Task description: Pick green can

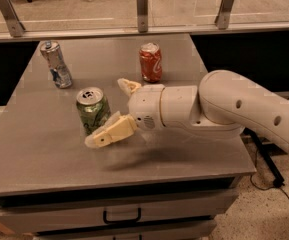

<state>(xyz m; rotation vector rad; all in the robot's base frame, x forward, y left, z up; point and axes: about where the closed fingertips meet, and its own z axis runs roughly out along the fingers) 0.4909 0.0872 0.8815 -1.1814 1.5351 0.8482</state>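
Note:
The green can (92,109) stands upright on the grey table (44,149), left of centre, with a silver top and pull tab. My gripper (111,111) reaches in from the right on a white arm. Its two cream fingers are spread apart: the near finger (109,132) lies in front of the can's lower right side, and the far finger (129,86) sits behind and to the right of the can. The can stands at the mouth of the open fingers, not clamped.
A red soda can (150,62) stands at the back centre, just behind my arm. A slimmer silver-and-blue can (57,64) stands at the back left. A railing with metal posts (142,9) runs behind the table. A drawer handle (121,216) shows below the front edge.

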